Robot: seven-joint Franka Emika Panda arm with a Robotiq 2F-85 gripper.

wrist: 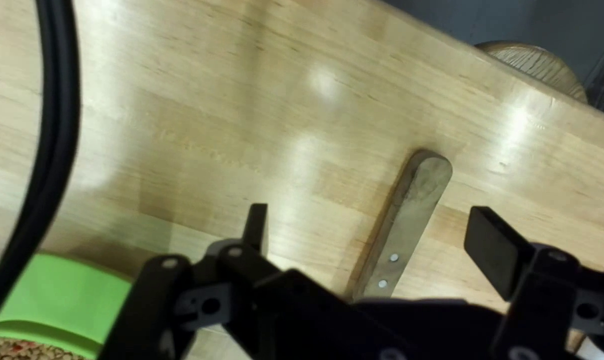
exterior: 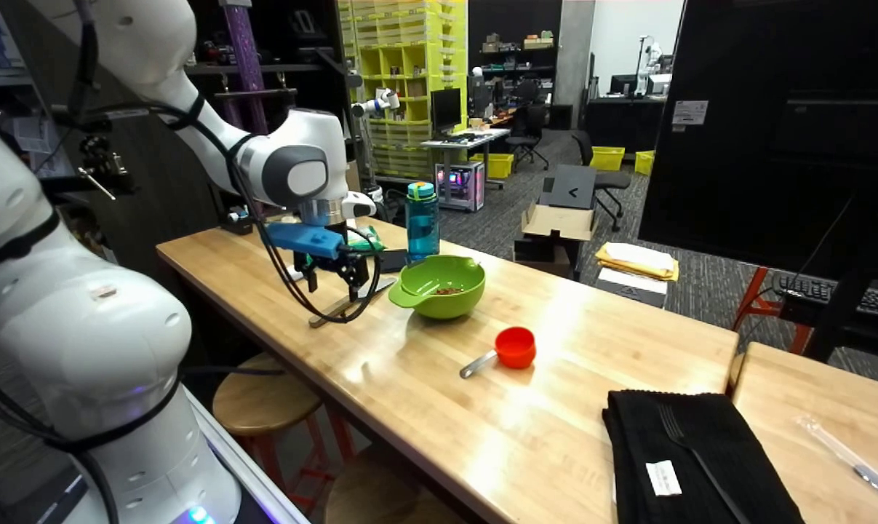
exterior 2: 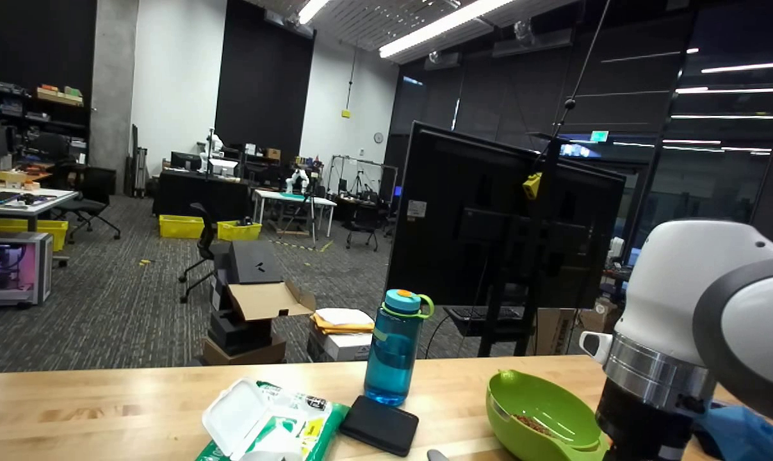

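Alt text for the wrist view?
Open, empty gripper above a riveted wooden handle lying on a wood table. A green bowl holding small brownish bits is cut off at lower left; a black cable crosses the left side.

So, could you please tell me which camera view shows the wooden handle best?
The wrist view shows the wooden handle best: it lies close up there, framed by the open tool, with two rivets clear, though the tool covers its lower part. An exterior view shows it too, but smaller; not both exterior views do.
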